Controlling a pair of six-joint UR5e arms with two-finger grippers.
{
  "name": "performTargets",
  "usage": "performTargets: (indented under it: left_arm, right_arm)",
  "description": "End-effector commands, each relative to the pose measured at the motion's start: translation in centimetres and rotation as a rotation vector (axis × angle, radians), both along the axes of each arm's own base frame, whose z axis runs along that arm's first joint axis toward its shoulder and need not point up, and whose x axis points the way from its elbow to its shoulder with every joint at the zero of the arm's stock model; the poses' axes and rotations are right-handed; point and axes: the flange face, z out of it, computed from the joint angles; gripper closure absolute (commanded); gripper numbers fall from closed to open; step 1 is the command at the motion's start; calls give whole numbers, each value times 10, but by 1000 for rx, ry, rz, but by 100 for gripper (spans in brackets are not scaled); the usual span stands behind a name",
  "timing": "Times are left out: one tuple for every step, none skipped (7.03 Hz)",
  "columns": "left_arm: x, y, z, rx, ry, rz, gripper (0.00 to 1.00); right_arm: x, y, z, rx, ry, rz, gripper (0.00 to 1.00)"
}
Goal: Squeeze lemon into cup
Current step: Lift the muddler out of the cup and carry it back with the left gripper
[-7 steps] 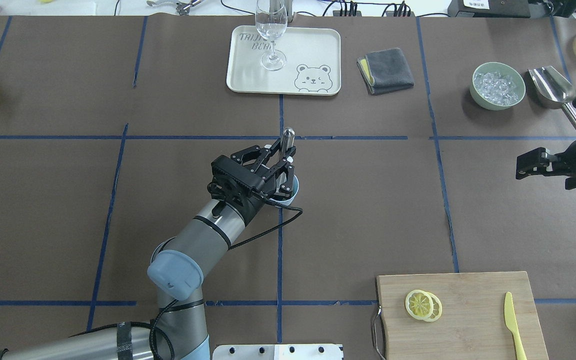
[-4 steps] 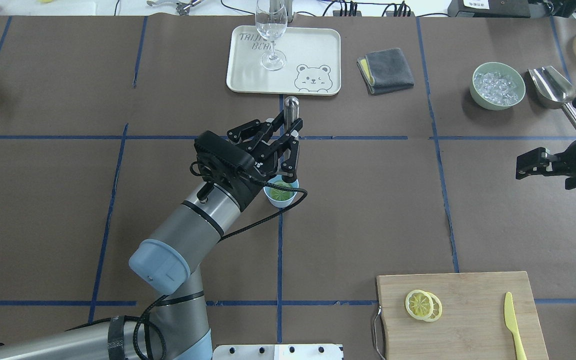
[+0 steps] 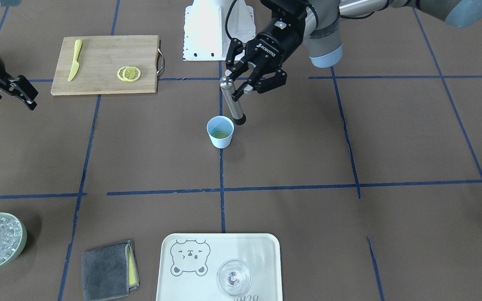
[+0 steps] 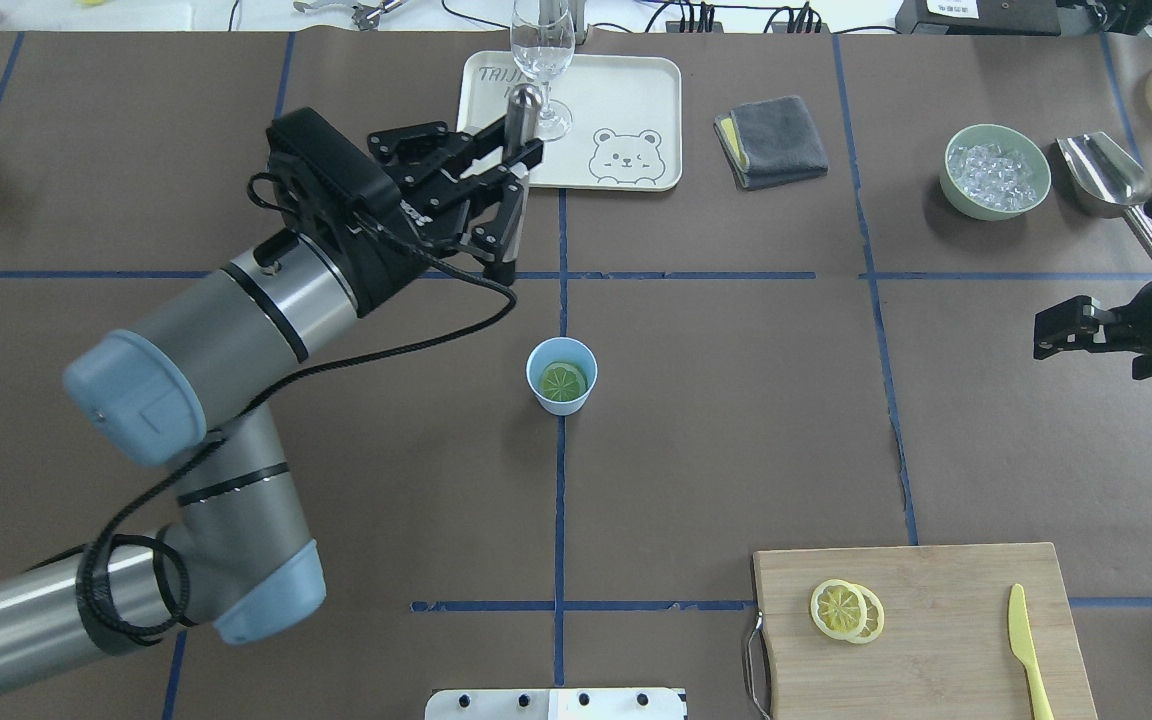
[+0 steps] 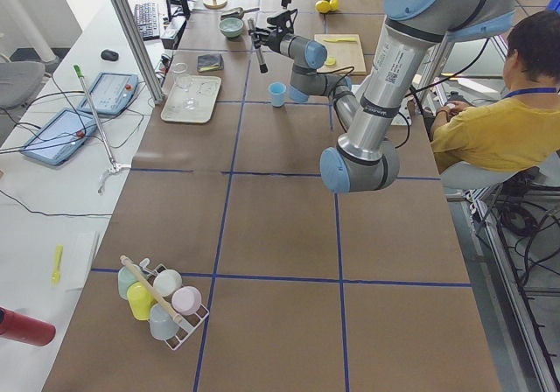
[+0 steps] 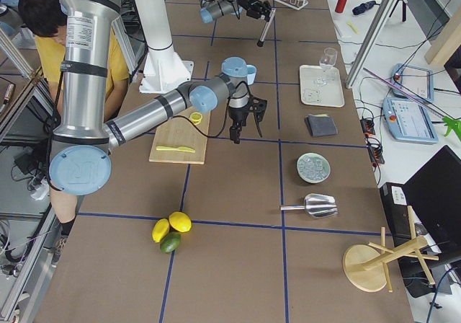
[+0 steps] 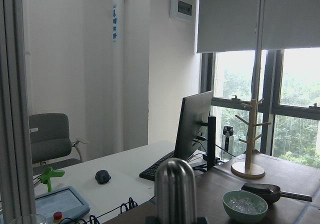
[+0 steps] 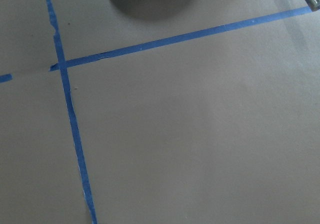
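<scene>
The light-blue cup stands upright at the table's middle, and also shows in the front-facing view. A lemon slice lies flat in its bottom, looking greenish through the blue. My left gripper is shut on a silver metal muddler. It holds the muddler tilted in the air, behind and to the left of the cup, with the tip clear of the rim. The muddler's top fills the low middle of the left wrist view. My right gripper is open and empty at the far right.
A wooden cutting board at the front right carries two overlapping lemon slices and a yellow knife. A cream tray with a clear glass, a grey cloth, a green bowl of ice and a metal scoop stand along the far side.
My left arm has lifted the muddler out of the cup and swung it up and to the left. The cup and the slice inside it now show uncovered. The right arm has not moved.
</scene>
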Motion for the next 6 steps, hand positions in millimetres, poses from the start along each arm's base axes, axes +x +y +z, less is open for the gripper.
performTargets:
  left_arm:
    - [-50,-42,65,-91,-190,-21,100]
    - [-82,-61,121,-167,-303,18,100]
    - [-113,-87,158,-300,-435,93,100]
    - [-137,-114,180,-475,-548,143,100]
    - [-152,-122,199,-583,-591,158,100]
    - [-165,-119,225,-781,-517,254,100]
  right_arm:
    - [0,0,1,-2,0,0,0]
    - [1,0,1,0,1,1,0]
    - [1,0,-1,2,-3,1,0]
    - [3,2,-1,-1,-3,5,0]
    - [3,2,1,-3,1,3,0]
    - [2,2,2,-3,2,2,0]
